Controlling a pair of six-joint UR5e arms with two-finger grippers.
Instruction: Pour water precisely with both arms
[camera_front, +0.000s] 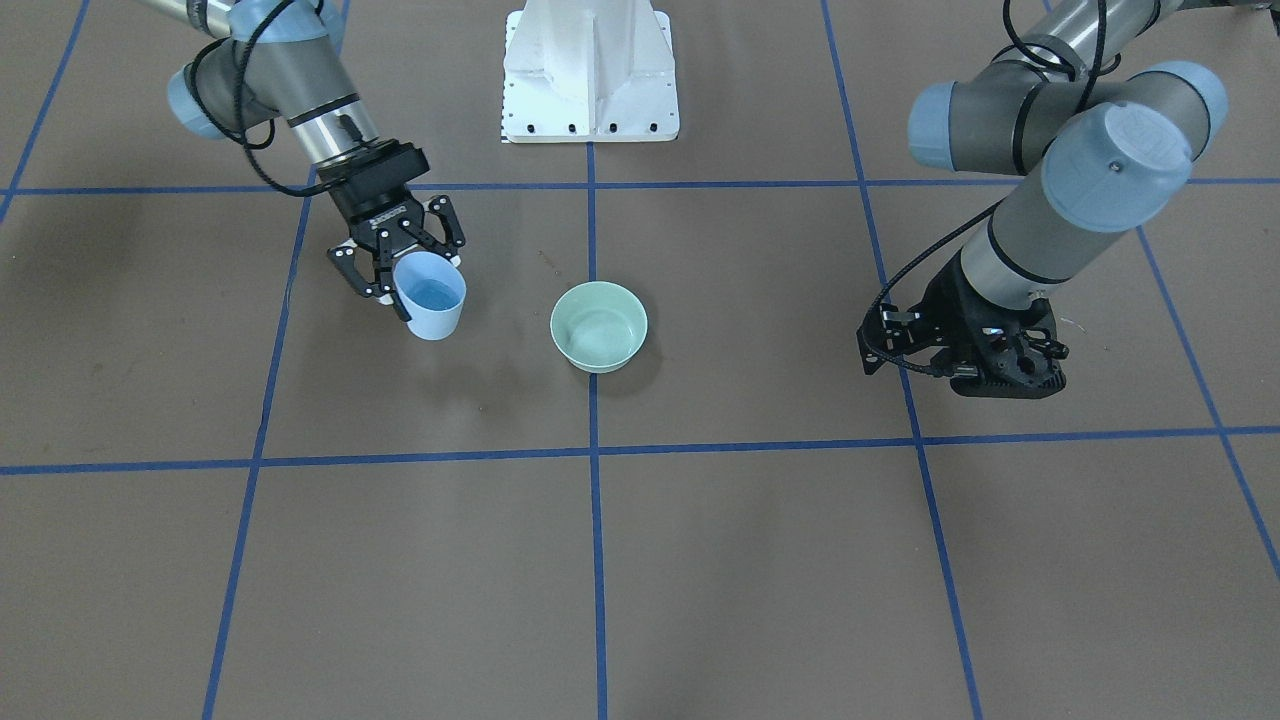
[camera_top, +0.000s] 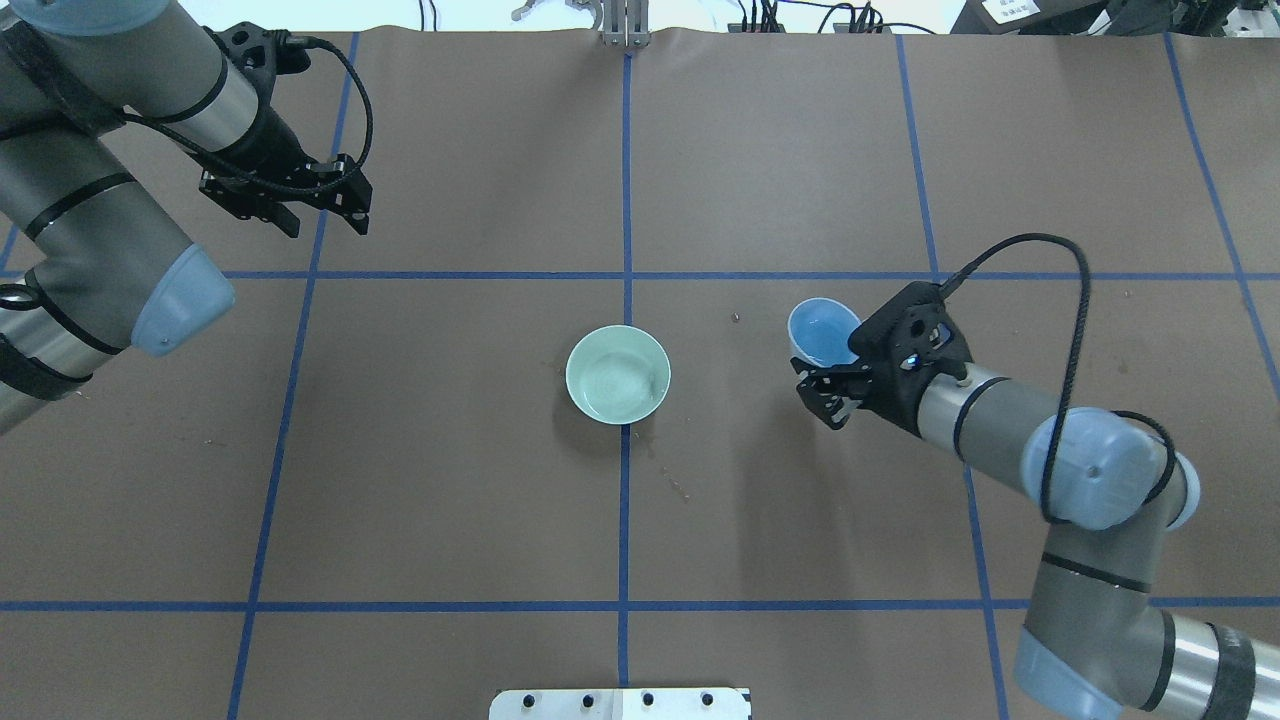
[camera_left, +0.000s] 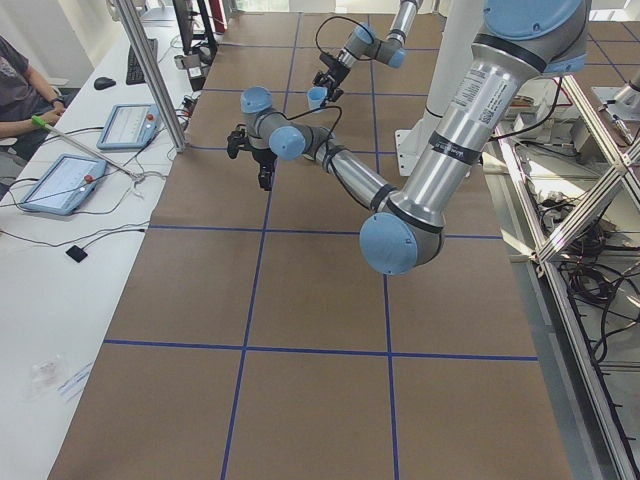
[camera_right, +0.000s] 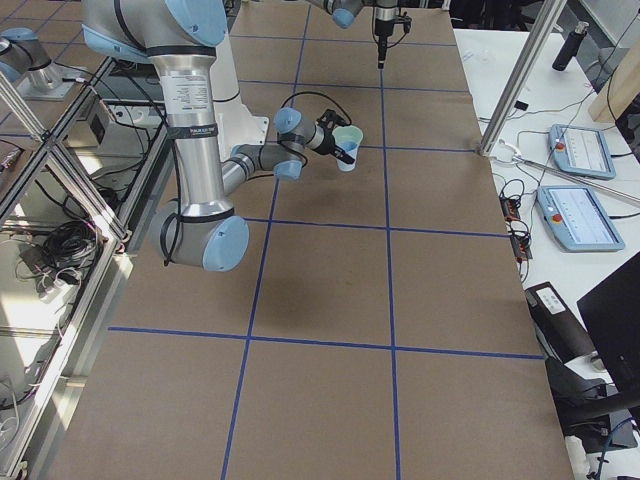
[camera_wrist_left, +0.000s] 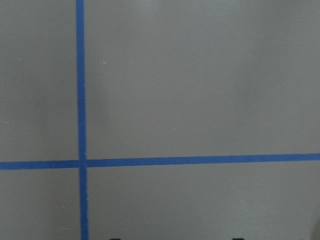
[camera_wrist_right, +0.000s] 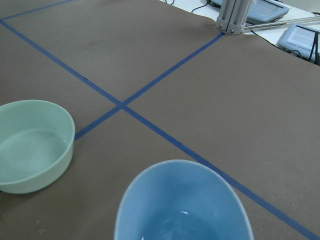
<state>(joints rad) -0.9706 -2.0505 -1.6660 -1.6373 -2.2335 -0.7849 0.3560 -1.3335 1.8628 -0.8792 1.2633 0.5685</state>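
Front-facing view first: right end effector (camera_front: 408, 268) pinching a pale-blue cup (camera_front: 438, 320) by its wall, mouth up, water (camera_front: 432, 294) lying low inside as a darker patch. Green bowl (camera_front: 598, 328) standing on the worktop (camera_front: 720, 560) on the side of the cup away from the fingers, near but apart. Left end effector (camera_front: 965, 352) well beyond the bowl again. Overhead next: bowl out past the right end effector's fingertips and somewhat to its left, bare worktop between bowl rim and cup. Left end effector with fingers spread, gripping nothing, much farther from the bowl than the right one. Side views: cup seemingly held clear of the worktop, nothing finer legible there. Left wrist view: only bare worktop and blue tape lines (camera_wrist_left: 80, 100), with two dark tips wide apart at the bottom edge. Right wrist view: cup rim directly beneath, faint glints on the water, bowl ahead and to the left. Judging from all this: cup needs carrying forward and leftward over the bowl before any tipping, with the right arm plainly the nearer.
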